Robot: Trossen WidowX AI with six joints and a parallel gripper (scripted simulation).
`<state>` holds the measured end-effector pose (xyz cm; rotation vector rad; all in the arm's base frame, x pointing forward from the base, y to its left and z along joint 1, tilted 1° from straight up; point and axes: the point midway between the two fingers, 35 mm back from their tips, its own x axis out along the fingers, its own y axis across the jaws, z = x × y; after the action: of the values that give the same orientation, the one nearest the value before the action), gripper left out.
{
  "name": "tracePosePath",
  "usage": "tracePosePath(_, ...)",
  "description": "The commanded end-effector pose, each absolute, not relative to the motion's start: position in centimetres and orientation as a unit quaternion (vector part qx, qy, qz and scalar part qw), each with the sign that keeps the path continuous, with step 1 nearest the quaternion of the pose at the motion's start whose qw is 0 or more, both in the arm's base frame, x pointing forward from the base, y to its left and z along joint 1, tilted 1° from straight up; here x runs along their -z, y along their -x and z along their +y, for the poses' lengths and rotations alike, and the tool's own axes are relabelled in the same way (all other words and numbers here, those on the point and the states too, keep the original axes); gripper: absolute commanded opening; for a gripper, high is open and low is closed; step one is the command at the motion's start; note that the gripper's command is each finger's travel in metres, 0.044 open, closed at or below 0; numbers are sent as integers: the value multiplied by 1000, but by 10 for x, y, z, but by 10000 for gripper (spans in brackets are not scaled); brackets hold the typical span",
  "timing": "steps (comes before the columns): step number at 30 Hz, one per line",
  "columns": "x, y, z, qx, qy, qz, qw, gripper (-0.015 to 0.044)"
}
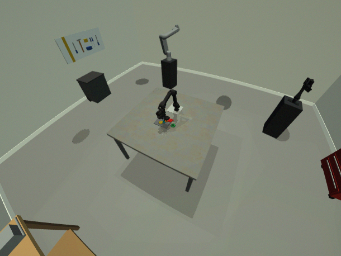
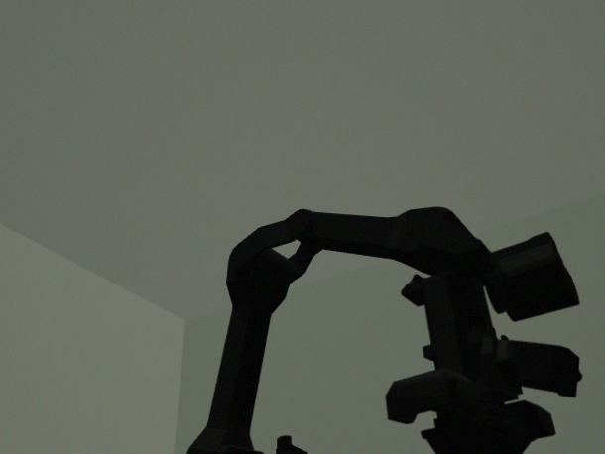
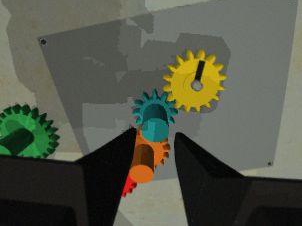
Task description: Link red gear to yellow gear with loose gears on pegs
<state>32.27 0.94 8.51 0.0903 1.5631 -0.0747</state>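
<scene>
My gripper [image 3: 155, 136] is open. Its fingertips stand on either side of the teal gear's post, with a gap on each side. The teal gear [image 3: 154, 109] [image 1: 164, 122] is over the grey board [image 3: 245, 123] [image 1: 166, 126], beside the yellow gear [image 3: 186, 93] [image 1: 160, 122] with its black stripe; their teeth look to meet. The orange gear [image 3: 143, 160] is beside the teal one, partly hidden under its post. The red gear [image 3: 128, 189] [image 1: 170, 120] is mostly hidden behind the left finger. A green gear [image 3: 40, 133] [image 1: 173, 125] stands on the table off the board. Whether teal sits flat I cannot tell.
In the top view the table [image 1: 156, 142] carries my arm [image 1: 167, 98] on a white base plate [image 1: 170, 109], near the board. Two other arms stand on dark pedestals [image 1: 169, 74] [image 1: 282, 118] away from the table. The exterior view shows my arm but no board.
</scene>
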Motion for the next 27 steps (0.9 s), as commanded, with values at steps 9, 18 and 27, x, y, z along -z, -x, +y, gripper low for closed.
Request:
tracePosePath(9, -142, -322, 9, 42, -50, 699, 712, 245)
tracePosePath(18, -161, -318, 9, 42, -50, 699, 712, 440)
tracePosePath(27, -161, -318, 9, 42, -50, 699, 712, 440)
